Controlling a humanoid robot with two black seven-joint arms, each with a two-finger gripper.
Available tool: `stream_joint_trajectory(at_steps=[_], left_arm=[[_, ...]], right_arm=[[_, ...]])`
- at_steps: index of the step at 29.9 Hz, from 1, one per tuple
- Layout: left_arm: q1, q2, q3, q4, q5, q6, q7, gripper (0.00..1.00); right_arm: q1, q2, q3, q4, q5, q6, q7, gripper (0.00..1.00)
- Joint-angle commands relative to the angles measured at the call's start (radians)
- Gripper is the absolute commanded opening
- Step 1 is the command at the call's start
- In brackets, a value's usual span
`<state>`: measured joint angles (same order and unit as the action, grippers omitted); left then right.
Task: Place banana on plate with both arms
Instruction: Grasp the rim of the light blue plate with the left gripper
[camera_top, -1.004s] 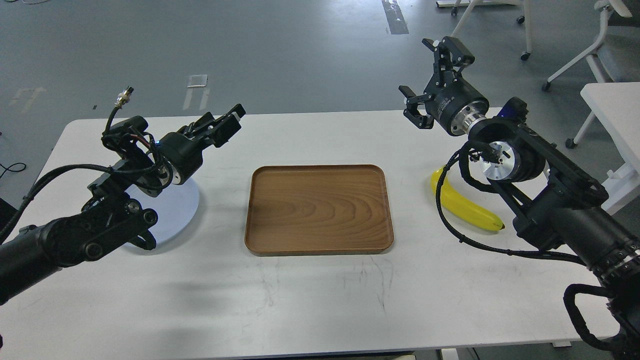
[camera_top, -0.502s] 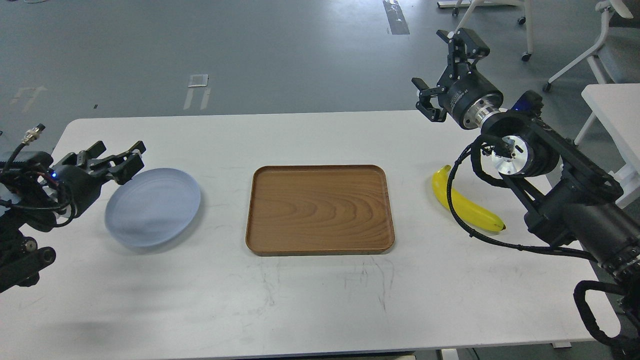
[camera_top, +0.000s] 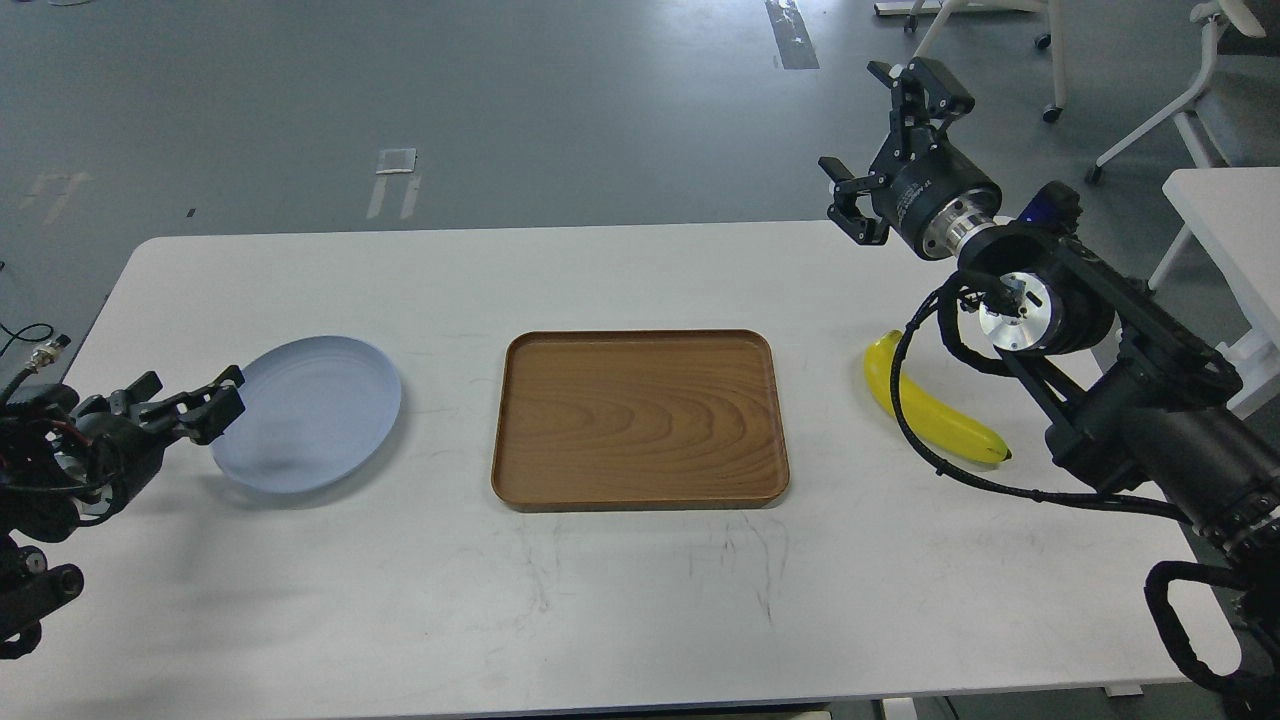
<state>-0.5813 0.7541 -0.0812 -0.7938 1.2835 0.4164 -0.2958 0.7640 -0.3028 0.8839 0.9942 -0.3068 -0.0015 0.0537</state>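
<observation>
The yellow banana (camera_top: 930, 412) lies on the white table (camera_top: 640, 600) at the right, partly crossed by a black cable of my right arm. The pale blue plate (camera_top: 310, 412) sits at the left and holds nothing. My right gripper (camera_top: 885, 135) is open and empty, raised above the table's far right edge, beyond the banana. My left gripper (camera_top: 185, 400) is low at the plate's left rim, open and empty; I cannot tell whether it touches the rim.
A brown wooden tray (camera_top: 640, 420) lies between plate and banana, with nothing on it. Another white table (camera_top: 1230, 220) and chair legs (camera_top: 1150, 120) stand at the far right, off the table.
My left arm has swung back and down from above the plate to its left rim, uncovering the plate. My right gripper rose and shifted right, then barely moved.
</observation>
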Motion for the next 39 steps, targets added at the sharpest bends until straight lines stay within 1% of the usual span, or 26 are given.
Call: stream_joint_trajectory(at_steps=[1,2,4,8,9,12,13,17,19,20,21,22,23,24,26,27,28,30,39], left_arm=[[0.008,-0.033,0.000,0.056,-0.006,-0.019,-0.017,0.96],[0.008,-0.033,0.000,0.056,-0.006,-0.019,-0.017,0.96],[0.009,-0.059,0.000,0.096,-0.007,-0.024,-0.037,0.96],[0.009,-0.087,0.000,0.139,-0.007,-0.028,-0.046,0.95],[0.009,-0.087,0.000,0.139,-0.007,-0.028,-0.046,0.94],[0.029,-0.090,0.000,0.149,-0.015,-0.034,-0.049,0.83],[0.031,-0.096,0.000,0.165,-0.021,-0.042,-0.049,0.82],[0.031,-0.122,0.000,0.223,-0.046,-0.060,-0.054,0.82],[0.031,-0.124,0.000,0.237,-0.050,-0.064,-0.069,0.82],[0.032,-0.124,0.000,0.238,-0.050,-0.065,-0.081,0.76],[0.032,-0.124,0.000,0.238,-0.050,-0.067,-0.089,0.62],[0.032,-0.124,0.000,0.238,-0.050,-0.067,-0.097,0.44],[0.035,-0.124,0.000,0.238,-0.050,-0.067,-0.112,0.29],[0.037,-0.124,0.001,0.238,-0.050,-0.067,-0.130,0.19],[0.038,-0.124,0.001,0.238,-0.050,-0.067,-0.150,0.05],[0.038,-0.124,0.001,0.238,-0.050,-0.065,-0.161,0.01],[0.038,-0.124,0.001,0.238,-0.050,-0.065,-0.161,0.01],[0.038,-0.122,0.001,0.238,-0.050,-0.064,-0.183,0.00],[0.028,-0.122,0.000,0.240,-0.052,-0.059,-0.186,0.00]], right_arm=[[-0.002,-0.003,-0.002,0.000,0.000,0.000,0.000,1.00],[-0.002,-0.003,-0.002,0.000,0.000,0.000,0.000,1.00],[-0.002,-0.003,-0.002,0.000,0.000,0.000,0.000,1.00],[-0.003,-0.003,-0.002,0.000,0.000,0.000,0.000,1.00],[-0.003,-0.003,-0.002,0.000,0.000,0.000,0.000,1.00],[-0.003,-0.003,-0.002,0.000,0.000,0.000,0.000,1.00],[-0.003,-0.003,-0.002,0.000,0.000,0.000,0.000,1.00],[-0.003,-0.003,-0.002,0.000,0.000,0.000,0.000,1.00],[-0.003,-0.003,-0.002,0.000,0.000,0.000,0.000,1.00],[-0.003,-0.003,-0.002,0.000,0.000,0.000,0.000,1.00],[-0.003,-0.003,-0.003,0.000,0.000,0.000,0.000,1.00],[-0.003,-0.003,-0.002,0.000,0.000,0.000,0.000,1.00],[-0.003,-0.003,-0.003,0.000,0.000,0.000,0.000,1.00],[-0.003,-0.003,-0.003,0.000,0.000,0.000,0.000,1.00],[-0.005,-0.003,-0.003,0.000,0.000,0.000,0.000,1.00],[-0.005,-0.003,-0.003,0.000,0.000,0.000,0.000,1.00],[-0.005,-0.003,-0.003,0.000,0.000,0.000,0.000,1.00],[-0.009,-0.003,-0.003,0.000,0.000,0.000,0.000,1.00],[-0.014,-0.003,-0.002,0.000,0.000,-0.002,0.003,1.00]])
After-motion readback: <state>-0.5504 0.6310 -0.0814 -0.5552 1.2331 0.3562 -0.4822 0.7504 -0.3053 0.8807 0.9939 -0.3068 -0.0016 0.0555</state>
